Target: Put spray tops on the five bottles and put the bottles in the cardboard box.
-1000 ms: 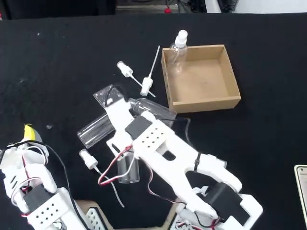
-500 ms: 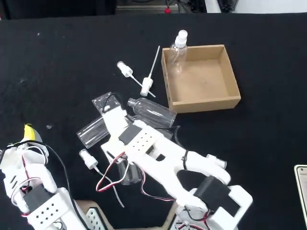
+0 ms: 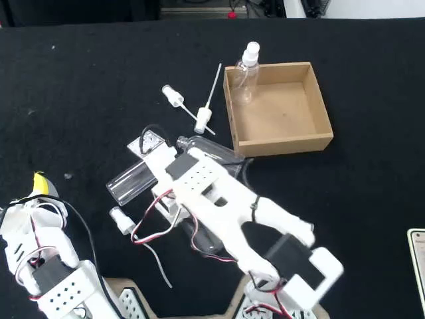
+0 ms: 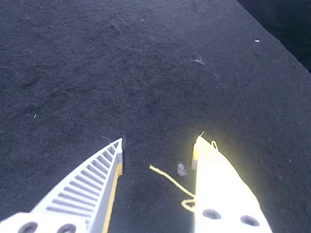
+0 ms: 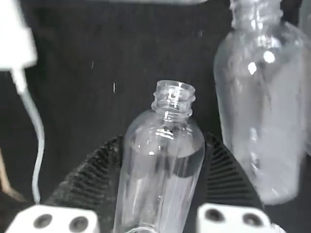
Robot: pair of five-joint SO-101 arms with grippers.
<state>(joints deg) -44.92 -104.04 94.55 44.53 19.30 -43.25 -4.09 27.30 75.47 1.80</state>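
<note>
My right gripper (image 5: 163,160) is shut on a clear uncapped bottle (image 5: 163,145), with a black pad pressed on each side and the open neck pointing away. In the high view this gripper (image 3: 151,143) hangs left of the cardboard box (image 3: 282,142). Close beside it lie another uncapped bottle (image 5: 257,111) (image 3: 216,151) and a loose spray top (image 5: 14,39). A third bare bottle (image 3: 131,183) lies to the gripper's left. A capped bottle (image 3: 247,70) stands in the box's far left corner. My left gripper (image 4: 159,143) is open over bare table at the near left (image 3: 40,183).
Two spray tops (image 3: 172,96) (image 3: 202,119) with long tubes lie left of the box. Another spray top (image 3: 121,219) lies near the right arm's red and white cables. A white object (image 3: 417,246) sits at the table's right edge.
The right arm moved only a little, and the bottle under its forearm still shows. Its gripper has closed on its bottle. The left arm stayed still.
</note>
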